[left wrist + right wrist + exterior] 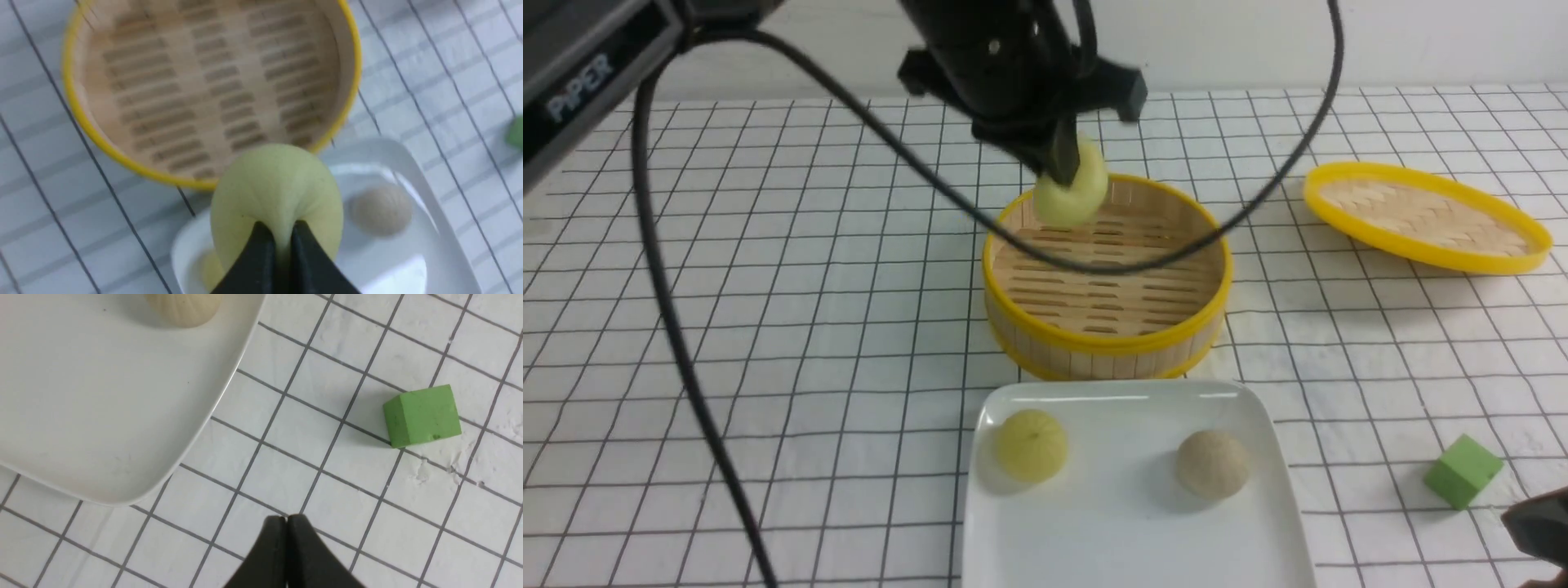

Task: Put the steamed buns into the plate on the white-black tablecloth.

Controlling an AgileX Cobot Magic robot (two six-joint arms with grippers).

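Two things lie on the plate (1127, 539), which stands at the middle of the tabletop's near edge on the white-black tablecloth (768, 327). One is a pale yellow steamed bun (1032, 443) in the plate's far left part. The other is a beige-grey steamed bun (1213, 463) in its far right part, well apart from the first. A third bun (1072, 192), also pale yellow, is in the air above the bamboo steamer (1107, 339), which sits just behind the plate. The left hand (281, 237) is almost fully closed on this third bun and pinches its soft skin between the fingers. The right hand (287, 520) is closed with nothing in it. It hangs over the cloth toward the tabletop's near right corner, near the green cube (423, 415). The woven lid (1425, 214) lies toward the far right edge.
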